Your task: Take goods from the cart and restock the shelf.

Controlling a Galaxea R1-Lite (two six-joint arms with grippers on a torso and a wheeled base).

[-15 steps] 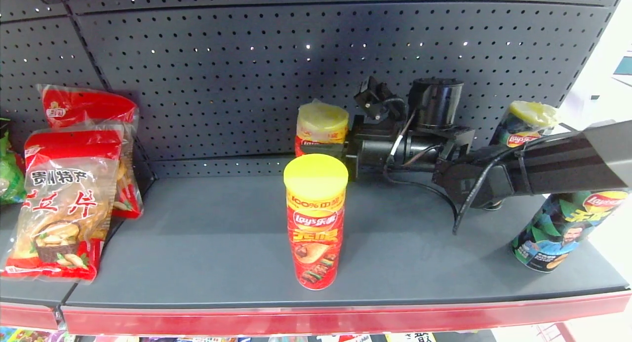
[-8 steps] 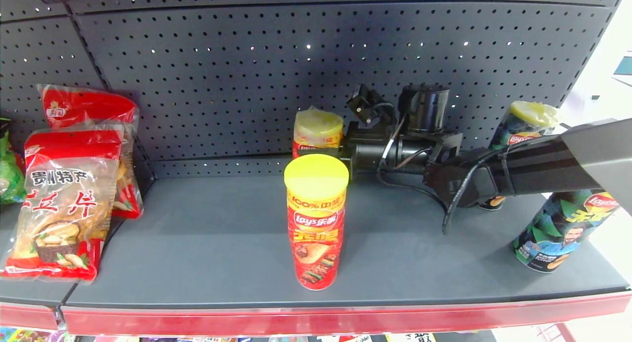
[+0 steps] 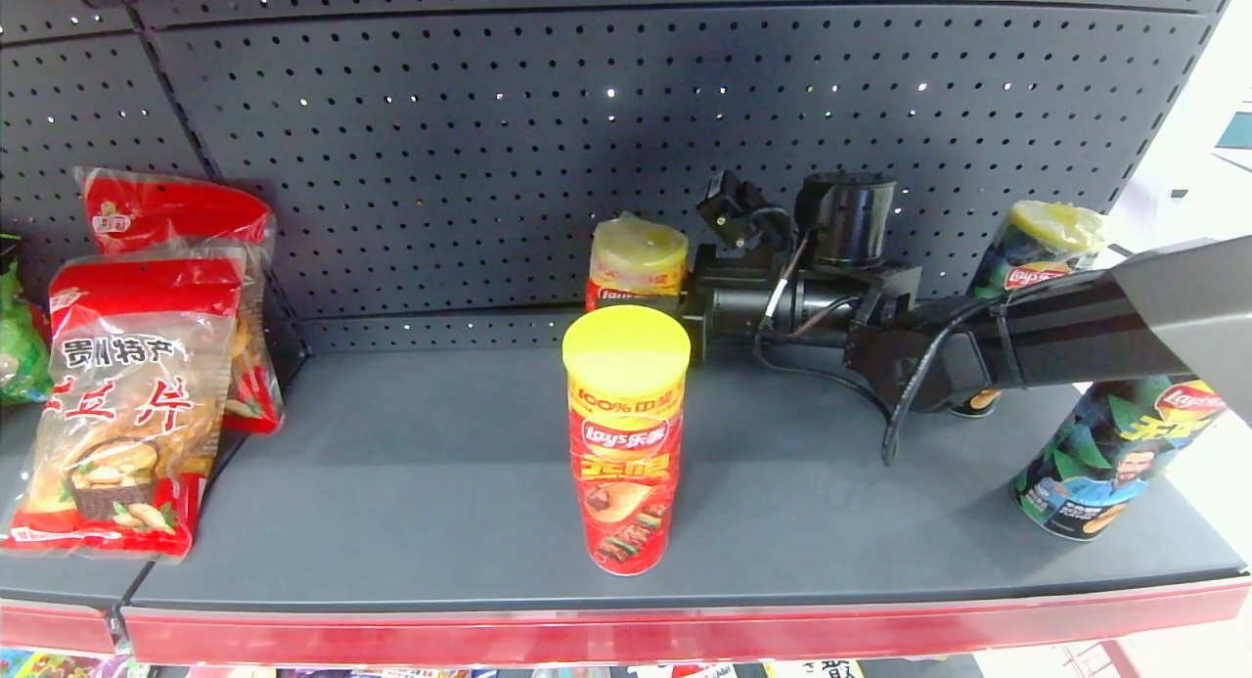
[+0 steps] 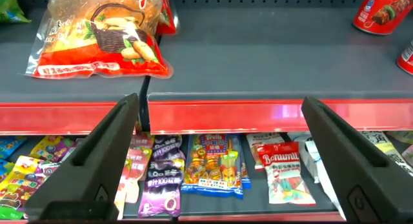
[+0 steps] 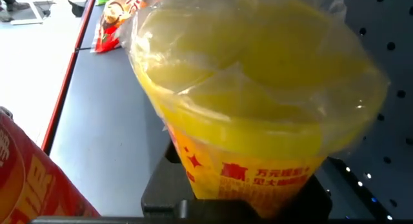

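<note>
A red chips can with a yellow lid wrapped in clear film stands near the pegboard at the back of the grey shelf. My right gripper is shut on it from the right side. In the right wrist view the same can sits between the fingers of the right gripper. Its base is hidden behind a second red can standing upright at mid-shelf. My left gripper hangs open below the shelf's red front edge, holding nothing.
Two red peanut bags lean at the shelf's left. Two dark green cans stand at the right, one behind my right arm. The lower shelf holds several candy packets. Bare shelf lies between the bags and the front can.
My right arm with the held can shifted a little left and down, then eased back right. The front can and the bags have not moved.
</note>
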